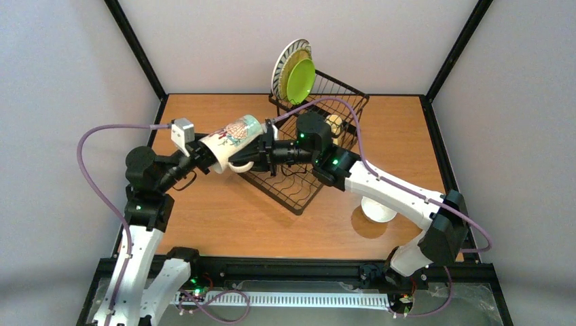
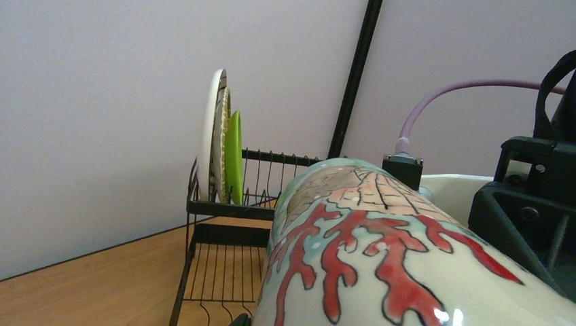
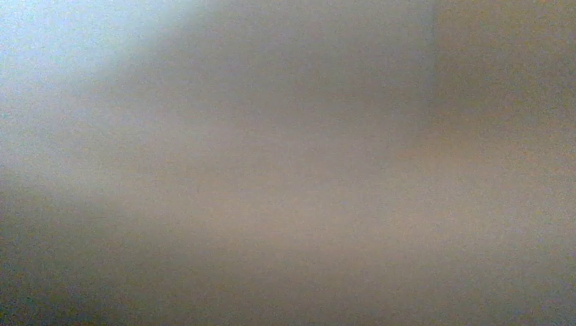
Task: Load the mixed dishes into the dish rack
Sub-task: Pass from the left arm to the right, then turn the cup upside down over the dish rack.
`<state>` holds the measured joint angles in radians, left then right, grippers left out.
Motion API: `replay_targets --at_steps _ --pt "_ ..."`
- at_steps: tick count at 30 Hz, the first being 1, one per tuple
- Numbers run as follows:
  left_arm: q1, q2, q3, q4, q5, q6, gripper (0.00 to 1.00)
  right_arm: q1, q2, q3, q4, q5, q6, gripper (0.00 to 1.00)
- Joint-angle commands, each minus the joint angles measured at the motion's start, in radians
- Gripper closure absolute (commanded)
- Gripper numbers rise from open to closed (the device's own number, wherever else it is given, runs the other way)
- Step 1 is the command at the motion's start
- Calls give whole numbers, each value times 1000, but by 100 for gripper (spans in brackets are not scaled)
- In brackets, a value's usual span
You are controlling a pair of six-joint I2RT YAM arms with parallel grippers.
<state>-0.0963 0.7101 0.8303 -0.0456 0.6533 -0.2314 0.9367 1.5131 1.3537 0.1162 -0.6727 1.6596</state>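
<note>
A pale mug (image 1: 233, 136) painted with red and green patterns hangs on its side above the table, just left of the black wire dish rack (image 1: 293, 188). My left gripper (image 1: 204, 152) is shut on its rim end. The mug fills the lower left wrist view (image 2: 380, 258). My right gripper (image 1: 263, 151) sits at the mug's base end, its jaws hidden; the right wrist view is only a blur. The striped plate (image 1: 284, 62), a woven plate (image 2: 223, 146) and the lime-green plate (image 1: 301, 80) stand upright at the rack's far end.
A small white bowl (image 1: 378, 209) sits on the table by the right arm's elbow. A pale dish (image 1: 333, 123) lies in the rack's basket section (image 1: 348, 103). A black frame borders the wooden table.
</note>
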Motion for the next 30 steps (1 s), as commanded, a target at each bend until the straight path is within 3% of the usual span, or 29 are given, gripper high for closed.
replay_targets --at_steps 1,6,30 --pt "-29 15 46 -23 10 -42 40 57 -1 -18 89 -88 -54 98" --pt "-29 8 43 -60 -9 -35 31 43 -26 -42 101 -69 -62 98" --pt "-29 -41 18 -206 -110 8 15 -81 -99 -71 22 2 -207 98"
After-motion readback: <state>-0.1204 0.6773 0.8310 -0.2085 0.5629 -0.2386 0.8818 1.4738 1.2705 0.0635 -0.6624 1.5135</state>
